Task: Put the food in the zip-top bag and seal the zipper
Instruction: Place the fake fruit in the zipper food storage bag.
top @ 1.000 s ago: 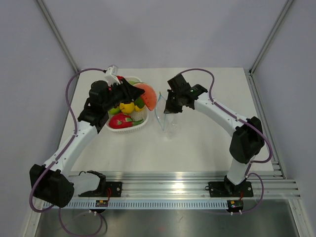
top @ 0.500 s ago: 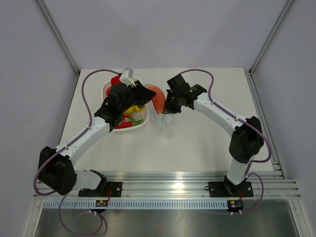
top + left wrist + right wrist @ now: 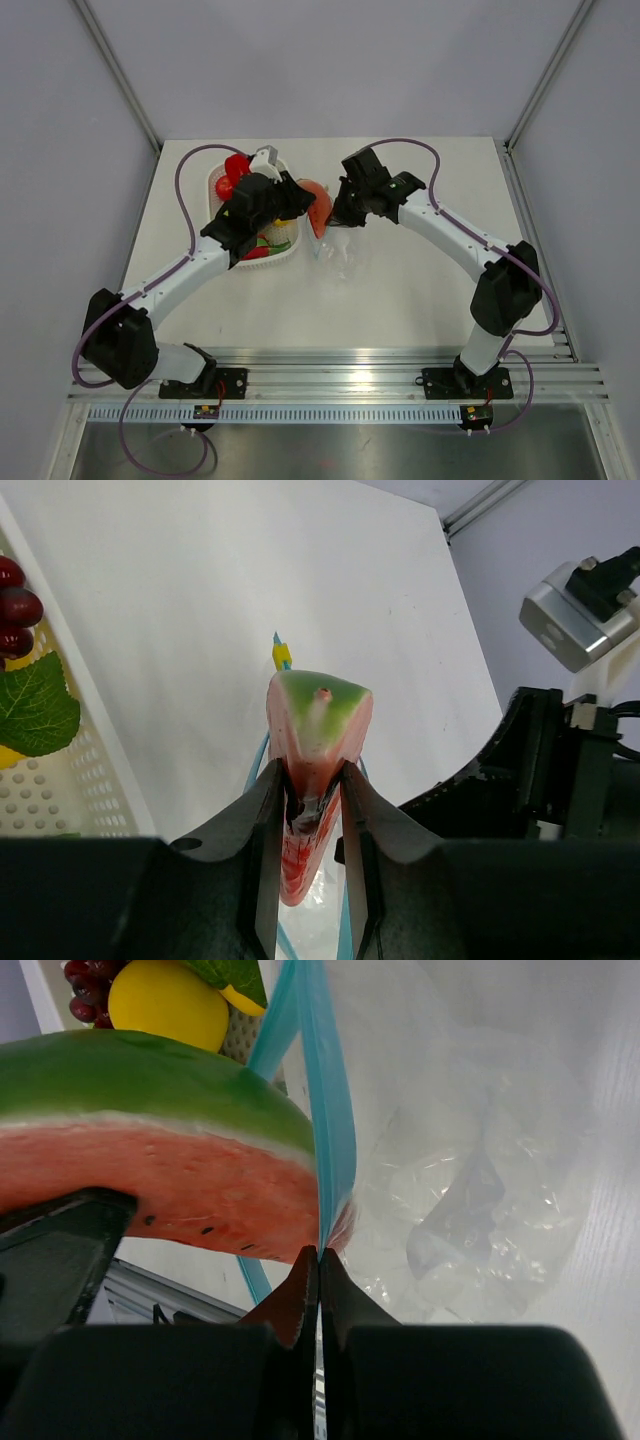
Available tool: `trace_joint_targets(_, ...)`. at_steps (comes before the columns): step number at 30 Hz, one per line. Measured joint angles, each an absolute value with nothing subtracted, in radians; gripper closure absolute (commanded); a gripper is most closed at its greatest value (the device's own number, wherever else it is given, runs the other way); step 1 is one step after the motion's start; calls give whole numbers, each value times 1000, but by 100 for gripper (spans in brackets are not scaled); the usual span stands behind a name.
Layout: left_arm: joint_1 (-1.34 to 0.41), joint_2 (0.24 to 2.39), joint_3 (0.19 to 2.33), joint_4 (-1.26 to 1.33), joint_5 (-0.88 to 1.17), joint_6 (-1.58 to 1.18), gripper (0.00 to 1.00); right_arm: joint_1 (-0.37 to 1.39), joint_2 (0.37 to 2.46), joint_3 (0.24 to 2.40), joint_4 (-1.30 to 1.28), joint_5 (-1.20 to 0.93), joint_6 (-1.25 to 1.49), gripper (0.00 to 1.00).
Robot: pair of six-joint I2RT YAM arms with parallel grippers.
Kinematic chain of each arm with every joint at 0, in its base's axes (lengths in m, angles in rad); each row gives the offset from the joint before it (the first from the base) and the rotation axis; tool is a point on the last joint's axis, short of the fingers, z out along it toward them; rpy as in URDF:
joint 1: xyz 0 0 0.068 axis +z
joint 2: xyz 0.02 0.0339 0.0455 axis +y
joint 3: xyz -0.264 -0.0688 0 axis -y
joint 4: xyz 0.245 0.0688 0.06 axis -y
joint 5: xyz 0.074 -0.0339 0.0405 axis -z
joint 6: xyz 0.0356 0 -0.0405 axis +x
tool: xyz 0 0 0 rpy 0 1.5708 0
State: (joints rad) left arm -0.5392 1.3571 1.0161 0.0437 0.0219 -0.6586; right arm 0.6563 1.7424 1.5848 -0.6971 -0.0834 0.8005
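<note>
The left gripper (image 3: 310, 780) is clenched on the watermelon slice (image 3: 318, 715), whose tip sits at the mouth of the zip-top bag (image 3: 480, 1190). The right gripper (image 3: 319, 1260) pinches the bag's zipper (image 3: 330, 1110). In the top view, the white basket (image 3: 212, 186) with other food (image 3: 236, 167) lies at 9 o'clock from the bag.

My left arm (image 3: 172, 278) and right arm (image 3: 450, 230): white tube links, black joint housings, black bases. A purple cable (image 3: 184, 178) loops along each; in the top view they show at 10 and 1 o'clock. On my left gripper (image 3: 312, 780) and right gripper (image 3: 318, 1256) the moulded parts are matte black, tips tapering thin. There's a silver camera block (image 3: 264, 158) on my left wrist.
</note>
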Motion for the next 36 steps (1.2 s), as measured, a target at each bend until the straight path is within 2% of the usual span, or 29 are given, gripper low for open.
trace_joint_targets(17, -572, 1385, 1012, -70, 56, -580, 100, 657, 1734, 1581, -649, -93, 805, 100)
trace_joint_targets(26, -570, 1383, 1012, -160, 44, -557, 100, 657, 1689, 1320, -297, -183, 809, 100)
trace_joint_targets(36, -557, 1359, 1013, -213, 0, -547, 100, 656, 1689, 1198, -19, -279, 824, 100)
